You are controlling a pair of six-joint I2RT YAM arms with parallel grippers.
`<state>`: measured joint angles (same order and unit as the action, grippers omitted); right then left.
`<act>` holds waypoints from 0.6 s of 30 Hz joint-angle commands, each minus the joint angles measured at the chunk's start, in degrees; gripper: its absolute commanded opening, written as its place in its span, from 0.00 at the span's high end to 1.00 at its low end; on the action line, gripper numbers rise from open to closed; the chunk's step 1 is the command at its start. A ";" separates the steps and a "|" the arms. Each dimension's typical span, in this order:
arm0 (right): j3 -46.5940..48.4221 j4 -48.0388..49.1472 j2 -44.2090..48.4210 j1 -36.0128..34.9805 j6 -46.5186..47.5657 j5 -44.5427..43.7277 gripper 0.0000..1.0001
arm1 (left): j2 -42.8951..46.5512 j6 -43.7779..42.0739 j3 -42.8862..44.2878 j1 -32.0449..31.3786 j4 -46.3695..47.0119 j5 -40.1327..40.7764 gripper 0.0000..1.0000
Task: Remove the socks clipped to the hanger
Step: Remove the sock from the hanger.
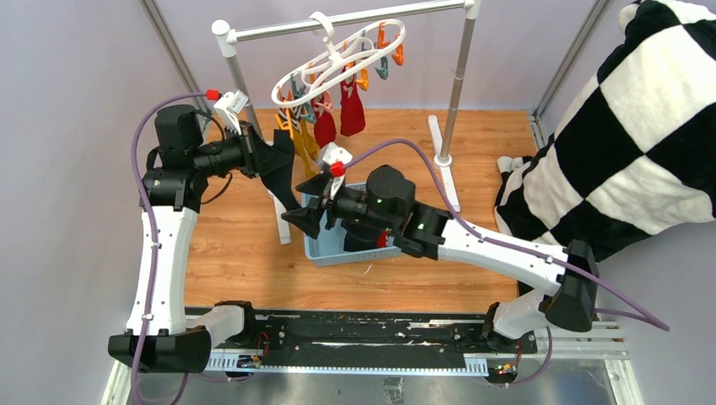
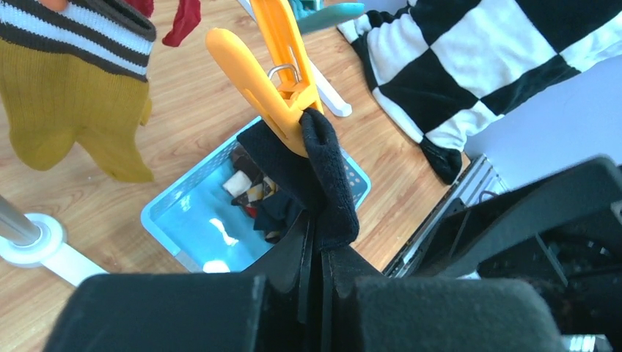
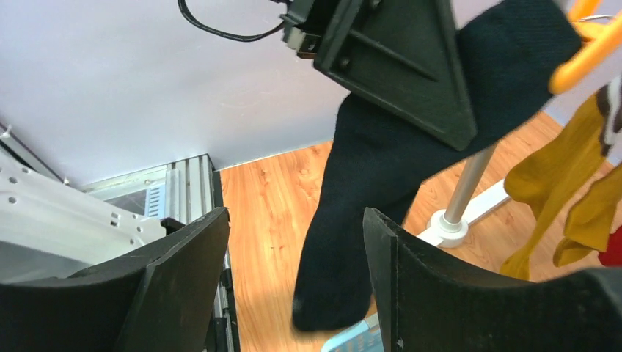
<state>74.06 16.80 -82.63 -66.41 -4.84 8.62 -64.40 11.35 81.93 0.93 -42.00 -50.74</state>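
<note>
The white ring hanger (image 1: 348, 56) hangs from the rail with orange and teal pegs. Red socks (image 1: 349, 110) and mustard socks (image 1: 304, 145) dangle from it. My left gripper (image 1: 274, 160) is shut on the cuff of a dark sock (image 2: 326, 176), which is still pinched in an orange peg (image 2: 275, 88). The sock hangs down below the gripper (image 3: 367, 198). My right gripper (image 1: 306, 218) is open and empty, just below and in front of the sock's toe; in the right wrist view the toe hangs beyond its spread fingers (image 3: 183, 271). A mustard sock with a striped cuff (image 2: 66, 110) hangs beside the peg.
A blue basket (image 1: 325, 249) under the right gripper holds several socks (image 2: 253, 192). The grey rail stand (image 1: 458, 93) has a white foot (image 3: 449, 227) on the wooden table. The checkered blanket (image 1: 625, 135) lies at the right.
</note>
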 commanded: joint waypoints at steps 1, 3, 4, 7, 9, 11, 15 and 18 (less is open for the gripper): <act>-3.70 2.35 4.27 6.73 -8.96 12.76 0.27 | 1.63 0.07 -0.67 -0.31 0.63 -1.92 1.00; -5.83 7.46 4.29 11.85 -17.47 17.56 0.26 | 1.96 -0.08 -0.74 -0.31 0.62 -3.98 1.00; -6.68 9.99 3.96 14.24 -20.77 19.31 0.25 | 2.12 -0.15 -0.80 -0.31 0.68 -5.23 1.00; -5.89 16.23 0.97 19.16 -28.06 23.53 0.24 | 2.47 -0.27 -0.84 -0.31 0.60 -7.75 1.00; -3.47 19.98 -2.12 20.20 -32.21 25.62 0.23 | 2.75 -0.31 -0.97 -0.32 0.65 -8.80 1.00; -0.44 23.58 -5.49 20.36 -35.77 26.22 0.23 | 2.76 -0.08 -0.96 -0.36 0.62 -9.40 1.00; 2.38 33.28 -11.70 20.60 -45.16 25.23 0.23 | 2.53 0.24 -0.72 -0.32 0.65 -10.47 1.00; 3.71 43.55 -17.16 20.80 -54.40 24.02 0.23 | 2.70 0.01 -0.64 -0.31 0.69 -10.86 1.00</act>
<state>74.70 44.16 -95.04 -46.02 -44.77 32.05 -62.50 11.11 81.62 0.95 -41.54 -58.52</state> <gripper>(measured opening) 0.767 0.064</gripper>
